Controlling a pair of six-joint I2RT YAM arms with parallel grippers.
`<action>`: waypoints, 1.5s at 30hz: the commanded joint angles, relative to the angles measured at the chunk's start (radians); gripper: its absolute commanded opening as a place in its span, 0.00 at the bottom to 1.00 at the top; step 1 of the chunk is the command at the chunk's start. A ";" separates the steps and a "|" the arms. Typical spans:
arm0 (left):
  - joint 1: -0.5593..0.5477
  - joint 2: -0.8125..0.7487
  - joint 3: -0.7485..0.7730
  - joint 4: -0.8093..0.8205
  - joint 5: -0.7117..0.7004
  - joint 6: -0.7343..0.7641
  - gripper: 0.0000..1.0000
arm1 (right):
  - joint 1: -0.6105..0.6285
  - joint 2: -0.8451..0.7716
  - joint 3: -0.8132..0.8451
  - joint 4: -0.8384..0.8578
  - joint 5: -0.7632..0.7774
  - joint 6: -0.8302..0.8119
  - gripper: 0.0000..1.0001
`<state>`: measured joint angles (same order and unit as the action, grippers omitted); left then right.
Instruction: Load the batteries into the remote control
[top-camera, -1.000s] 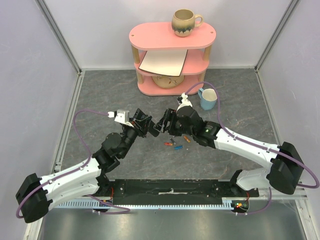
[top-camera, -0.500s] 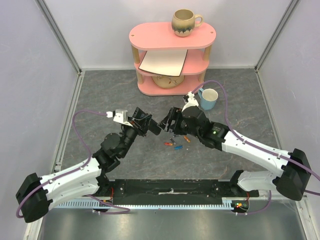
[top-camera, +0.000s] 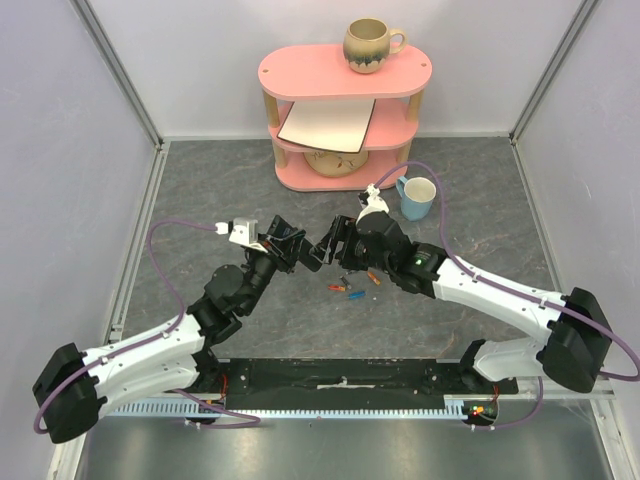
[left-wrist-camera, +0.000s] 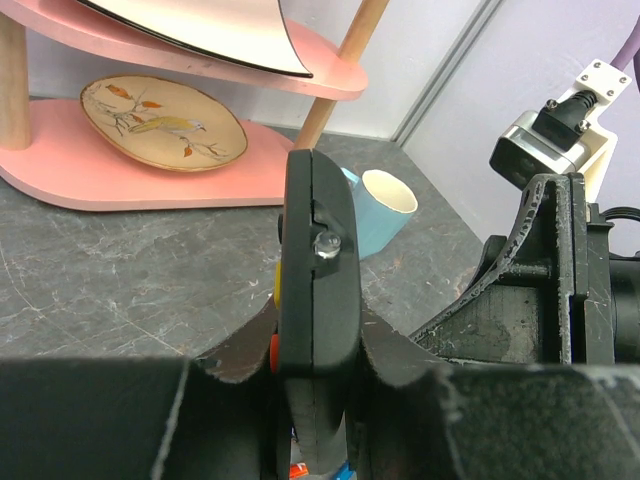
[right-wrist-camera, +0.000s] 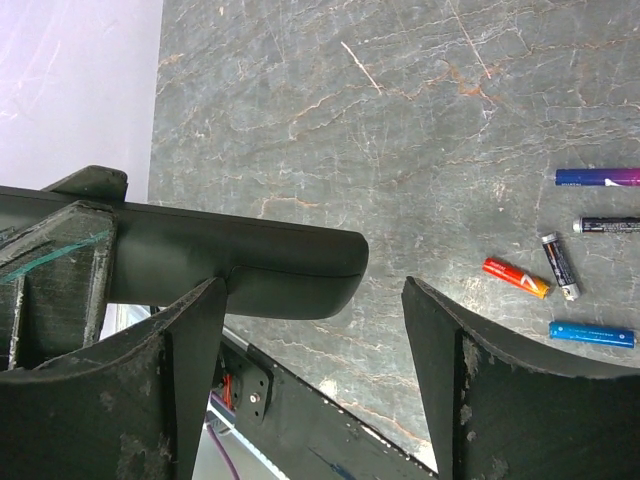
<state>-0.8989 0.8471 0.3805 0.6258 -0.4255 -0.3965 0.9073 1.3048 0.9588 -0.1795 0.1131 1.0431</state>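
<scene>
While six batteries (right-wrist-camera: 560, 265) lie loose on the table (right-wrist-camera: 400, 120), none looks loaded | left claw (top-camera: 292, 250) gripping remote (left-wrist-camera: 318, 270) | right claw (top-camera: 330, 244) open, empty

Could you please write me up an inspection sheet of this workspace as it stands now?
Surface: grey marbled table, no spills seen.
Job's things: remote control held edge-on; six batteries lie loose on the table.
Clutter: blue mug on the table beside the shelf.
Grippers: left gripper shut on the remote control; right gripper open, the remote's end in the gap between its jaws.
Cables: purple cables loop off both wrists, clear of the batteries.
Surroundings: pink shelf with a brown mug on top, a white board and a plate below; pale walls.
</scene>
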 joint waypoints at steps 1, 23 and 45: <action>-0.006 -0.003 0.046 0.080 -0.009 -0.033 0.02 | 0.001 0.005 0.035 0.032 -0.006 0.000 0.79; -0.006 0.010 0.041 0.078 -0.006 -0.028 0.02 | 0.001 -0.016 0.043 0.058 -0.004 -0.002 0.80; -0.006 -0.011 0.064 0.086 0.001 -0.022 0.02 | 0.001 0.022 0.014 0.060 -0.013 0.006 0.79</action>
<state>-0.8982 0.8566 0.3840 0.6239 -0.4271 -0.3962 0.9073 1.3174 0.9627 -0.1356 0.0982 1.0439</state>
